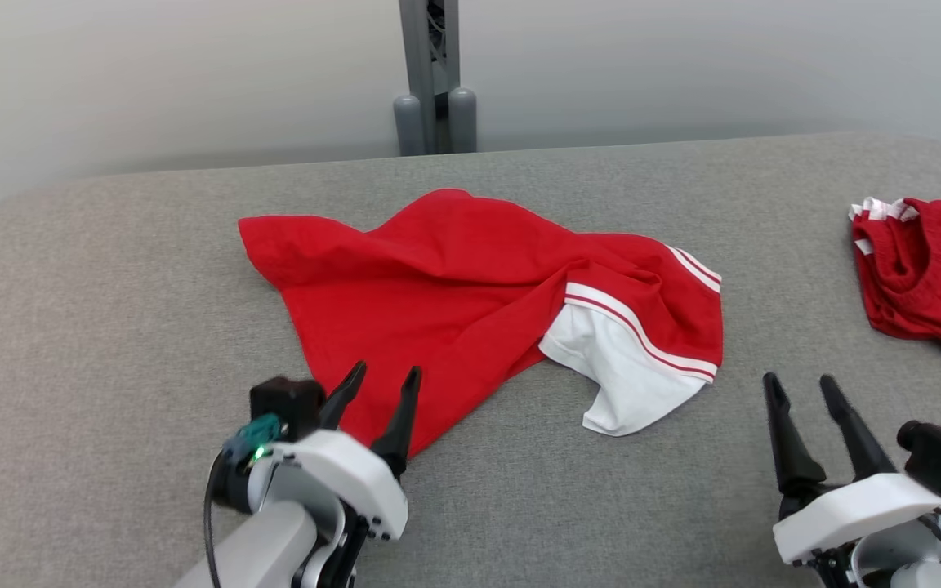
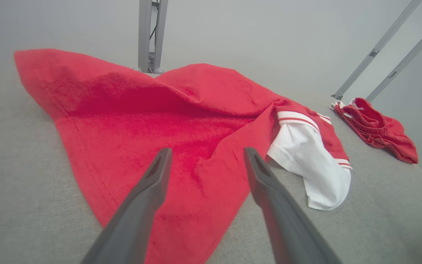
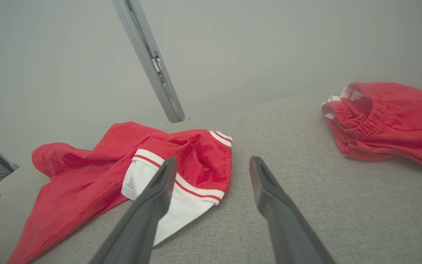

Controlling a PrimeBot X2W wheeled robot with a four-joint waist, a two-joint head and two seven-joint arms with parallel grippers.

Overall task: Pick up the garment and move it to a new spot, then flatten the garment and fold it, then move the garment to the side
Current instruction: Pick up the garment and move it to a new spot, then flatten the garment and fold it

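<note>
A red garment (image 1: 454, 302) with white stripes and a white inner part lies crumpled in the middle of the grey table (image 1: 111, 327). It also fills much of the left wrist view (image 2: 152, 124) and lies at the left of the right wrist view (image 3: 97, 172). My left gripper (image 1: 385, 377) is open, its fingertips over the garment's near corner, nothing between them. Both dark fingers (image 2: 148, 190) hang above the red cloth. My right gripper (image 1: 801, 382) stands open over bare table, right of the garment's white part (image 3: 181, 205).
A second red garment (image 1: 928, 278) with a white trim lies bunched at the table's right edge, also in the wrist views (image 2: 376, 128) (image 3: 387, 117). A grey metal post (image 1: 434, 73) stands behind the table's far edge. Bare grey cloth surface lies between the two garments.
</note>
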